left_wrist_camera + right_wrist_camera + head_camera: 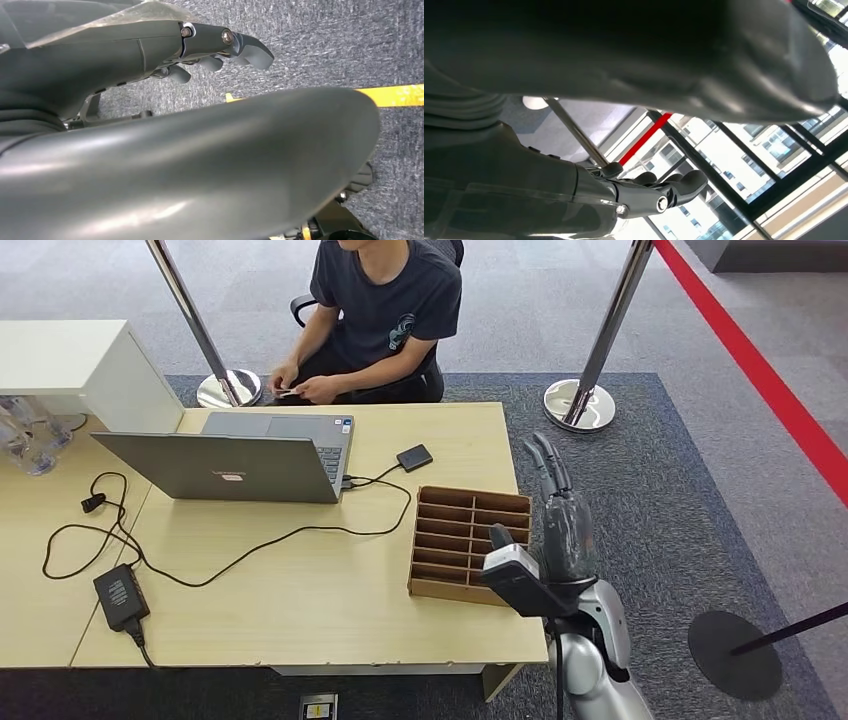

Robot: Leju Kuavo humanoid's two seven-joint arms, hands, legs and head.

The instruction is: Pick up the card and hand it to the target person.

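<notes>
Your right hand [558, 515] is raised beside the desk [330, 610], fingers straight and together-ish, holding nothing. Left hand [220, 47] hangs over carpet, fingers loosely curled, empty. Wooden slotted organizer [468, 530] sits just left of the right hand. The person [385, 315] at the far edge holds a small card-like thing [288, 393]; can't confirm it's the card. Handover looks done or not begun; verify that next.

We see a pale wood-grain table [330, 590] with a matt, smooth top, a brown slotted organiser [468, 543] that looks like wood or card, polished chrome stanchion posts [610, 325], rough grey carpet [690, 490], and a matt grey metal-look laptop [235, 465].
</notes>
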